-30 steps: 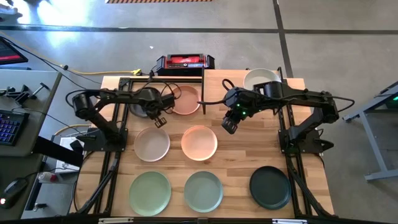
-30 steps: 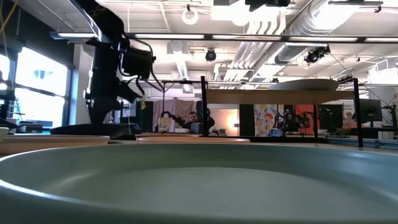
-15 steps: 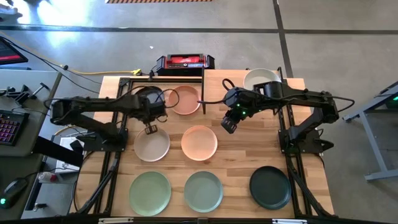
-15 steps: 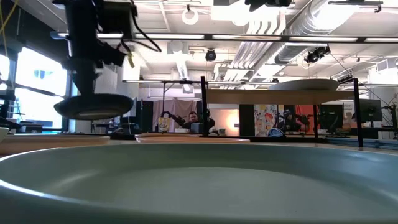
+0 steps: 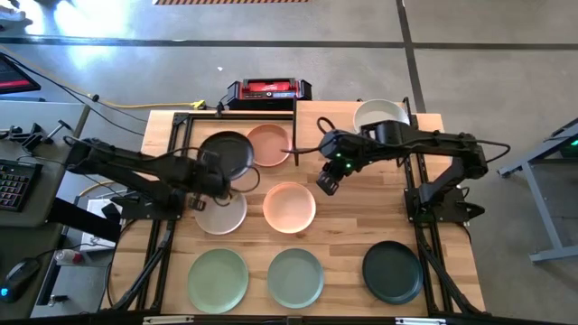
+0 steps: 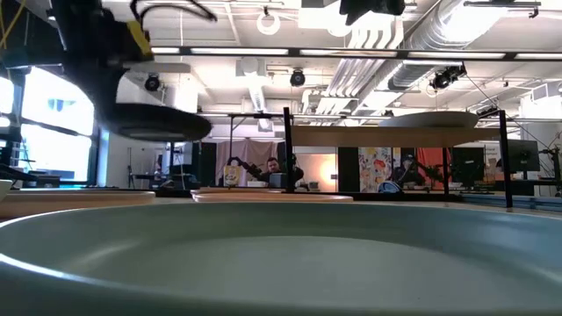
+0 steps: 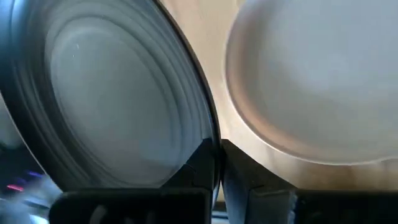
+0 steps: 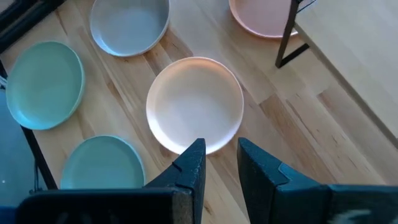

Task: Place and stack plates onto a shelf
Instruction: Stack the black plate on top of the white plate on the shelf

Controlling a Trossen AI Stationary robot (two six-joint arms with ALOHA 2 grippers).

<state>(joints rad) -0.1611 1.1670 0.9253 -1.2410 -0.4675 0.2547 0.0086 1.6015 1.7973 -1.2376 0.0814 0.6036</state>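
Wooden table [image 5: 343, 217] from above: we see the left hand [image 5: 200, 200] clenched on the rim of the black plate [image 5: 226, 153], carrying it over the table's left side just beside the cream plate [image 5: 219, 209]. The terracotta plate [image 5: 268, 144] sits on the table left of the shelf [image 5: 293, 122]; the peach plate [image 5: 289, 207] lies mid-table; the light green plate [image 5: 218, 278], sage plate [image 5: 295, 275] and dark green plate [image 5: 392, 271] line the near edge. The right hand [image 5: 325, 183] hangs near the peach plate.

Low view: black plate airborne at left, roughly level, the shelf board farther right.

Left wrist: fingers [image 7: 205, 163] pinch the black plate's rim edge-on. We judge it stiff, light and matte, but a one-point rim grip leaves it free to swing.

Right wrist: right hand's fingers stand slightly apart, grasping nothing, over the peach plate's near rim. We'd take that one by the raised rim too; it lies too flat for any other hold.
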